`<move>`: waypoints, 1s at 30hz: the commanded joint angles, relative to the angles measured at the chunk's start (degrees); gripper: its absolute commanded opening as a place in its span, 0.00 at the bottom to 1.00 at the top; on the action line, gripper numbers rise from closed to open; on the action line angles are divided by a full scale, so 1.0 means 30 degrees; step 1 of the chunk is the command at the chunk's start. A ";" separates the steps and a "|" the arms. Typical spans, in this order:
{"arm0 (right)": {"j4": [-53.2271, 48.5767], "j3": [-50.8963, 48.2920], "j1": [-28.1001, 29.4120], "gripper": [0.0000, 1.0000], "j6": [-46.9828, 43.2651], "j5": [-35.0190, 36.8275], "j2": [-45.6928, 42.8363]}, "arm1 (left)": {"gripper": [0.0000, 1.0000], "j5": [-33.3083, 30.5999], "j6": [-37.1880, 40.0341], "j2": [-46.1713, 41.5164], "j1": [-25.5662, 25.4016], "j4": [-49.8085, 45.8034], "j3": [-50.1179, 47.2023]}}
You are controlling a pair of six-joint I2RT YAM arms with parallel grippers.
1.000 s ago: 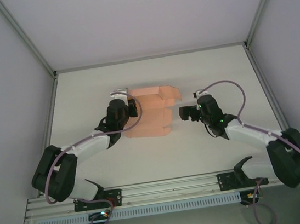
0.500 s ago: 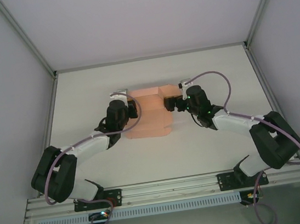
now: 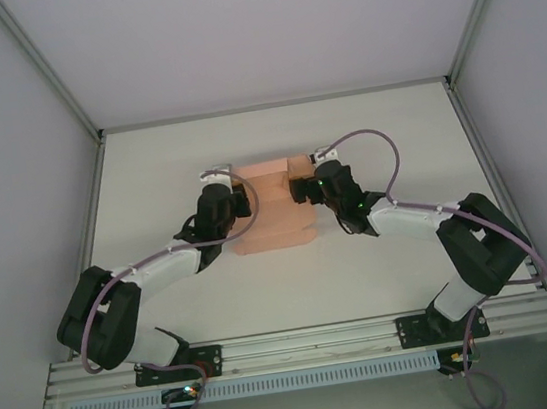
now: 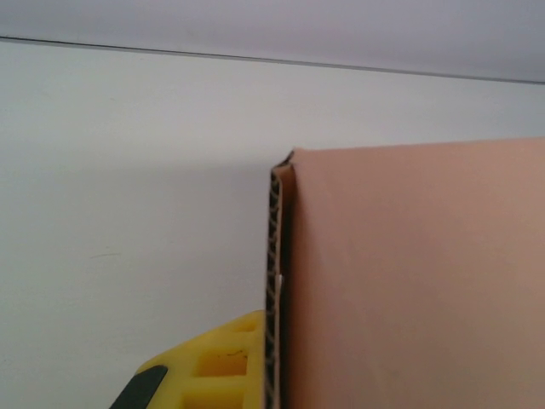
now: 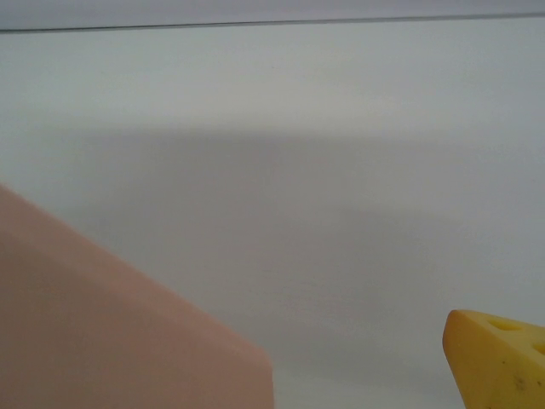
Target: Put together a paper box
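At the centre of the top view, on the white flat table (image 3: 375, 131):

- Item 1: salmon-pink corrugated-card paper box (image 3: 274, 220). It is low, rectangular and partly formed, with a darker folded piece at its upper right corner. In the left wrist view a pink panel (image 4: 417, 281) covers the right half of the frame, its fluted cut edge standing upright at mid-frame. In the right wrist view a pink corner (image 5: 102, 332) sits at lower left.
- Item 2: black left gripper (image 3: 240, 201), at the box's upper left side. One yellow finger (image 4: 223, 368) lies against the outer face of the upright edge. The panel hides the other, so I cannot tell whether this pincer is clamped on the wall or merely bracing it.
- Item 3: black right gripper (image 3: 300, 189), at the box's upper right corner. One yellow finger (image 5: 502, 358) shows at lower right of the frame, with bare table between it and the card. The pincer reads as wide and holds nothing.

Step in hand, as judged: raising and squaring the side walls, with the left side supported and the right side being approached.

Next move calls for the right gripper to meet the right-hand flap squarely and fold it inward against the left gripper's support. Pressure should be light, since corrugated card will likely buckle or slide on the table.
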 commanded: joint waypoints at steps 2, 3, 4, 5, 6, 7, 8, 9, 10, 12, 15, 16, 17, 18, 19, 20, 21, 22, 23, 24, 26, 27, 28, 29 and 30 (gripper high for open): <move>-0.0973 -0.1148 -0.0278 1.00 -0.0747 0.0752 -0.1816 | 0.00 0.0619 -0.0525 -0.0591 -0.0030 0.0664 0.0024; -0.1082 -0.1528 -0.0477 1.00 -0.0797 0.0205 -0.2288 | 0.00 0.0631 -0.0528 -0.0601 0.0080 0.0439 0.0021; -0.1114 -0.2009 -0.0768 1.00 -0.0782 -0.0519 -0.2851 | 0.00 0.0632 -0.0520 -0.0589 0.0200 0.0250 0.0013; -0.0990 -0.2477 -0.1028 1.00 -0.0706 -0.1249 -0.3478 | 0.00 0.0663 -0.0465 -0.0619 0.0304 0.0111 0.0010; -0.0792 -0.2931 -0.1269 1.00 -0.0688 -0.1982 -0.4219 | 0.00 0.0694 -0.0382 -0.0641 0.0381 -0.0017 0.0028; -0.0565 -0.3503 -0.1517 1.00 -0.0762 -0.2752 -0.4958 | 0.00 0.0628 -0.0271 -0.0669 0.0443 -0.0106 -0.0030; -0.0471 -0.3936 -0.1735 1.00 -0.0761 -0.3296 -0.5654 | 0.00 0.0663 -0.0159 -0.0736 0.0524 -0.0181 -0.0094; -0.0457 -0.4270 -0.1943 1.00 -0.0796 -0.3798 -0.6344 | 0.00 0.0638 -0.0045 -0.0786 0.0575 -0.0152 -0.0192; -0.0505 -0.4617 -0.2177 1.00 -0.0930 -0.4481 -0.7013 | 0.00 0.0619 0.0027 -0.0859 0.0625 -0.0051 -0.0318; -0.0833 -0.5045 -0.2556 1.00 -0.0879 -0.5079 -0.8025 | 0.00 0.0713 0.0105 -0.1066 0.0779 0.0224 -0.0631; -0.1154 -0.5616 -0.3266 1.00 -0.0222 -0.5348 -0.9265 | 0.00 0.1800 0.0906 -0.1303 0.0902 0.0499 -0.0937; -0.1163 -0.5746 -0.3548 1.00 0.0105 -0.5342 -0.9565 | 0.00 0.2249 0.1234 -0.1340 0.0890 0.0479 -0.0927; -0.1083 -0.5883 -0.3821 1.00 0.0325 -0.5401 -0.9773 | 0.00 0.2617 0.1611 -0.1337 0.0890 0.0343 -0.0884; -0.0968 -0.6029 -0.4127 1.00 0.0529 -0.5480 -0.9941 | 0.00 0.2846 0.1770 -0.1327 0.0886 0.0065 -0.0767; -0.0891 -0.6123 -0.4389 1.00 0.0687 -0.5533 -0.9990 | 0.00 0.2894 0.1795 -0.1314 0.0884 -0.0176 -0.0672; -0.0836 -0.6160 -0.4667 1.00 0.0769 -0.5622 -0.9940 | 0.00 0.3205 0.1972 -0.1260 0.0882 -0.0207 -0.0673; -0.0754 -0.6147 -0.5032 1.00 0.0785 -0.5852 -0.9756 | 0.00 0.3786 0.2432 -0.1238 0.0843 -0.0066 -0.0684; -0.0699 -0.6027 -0.5381 1.00 0.0807 -0.6071 -0.9557 | 0.00 0.4054 0.2684 -0.1242 0.0774 0.0018 -0.0724; -0.0862 -0.5820 -0.5783 1.00 0.0842 -0.6381 -0.9274 | 0.00 0.4263 0.2925 -0.1253 0.0714 0.0076 -0.0746; -0.1154 -0.5416 -0.6230 1.00 0.0829 -0.6943 -0.8898 | 0.00 0.4464 0.3125 -0.1253 0.0657 0.0064 -0.0720; -0.1559 -0.4615 -0.6645 1.00 0.0585 -0.8003 -0.8206 | 0.00 0.4486 0.3254 -0.1149 0.0573 -0.0008 -0.0631; -0.1664 -0.4209 -0.6682 1.00 0.0211 -0.8715 -0.7813 | 0.00 0.4473 0.3247 -0.1063 0.0564 -0.0097 -0.0556; -0.1699 -0.3885 -0.6662 1.00 -0.0065 -0.9698 -0.7471 | 0.00 0.4421 0.3224 -0.1003 0.0517 -0.0032 -0.0521; -0.1577 -0.3692 -0.6637 1.00 -0.0257 -1.0750 -0.7092 | 0.00 0.4346 0.3123 -0.0958 0.0504 0.0068 -0.0525; -0.1297 -0.3542 -0.6616 0.99 -0.0451 -1.1965 -0.6635 | 0.00 0.4426 0.3042 -0.0893 0.0506 0.0247 -0.0553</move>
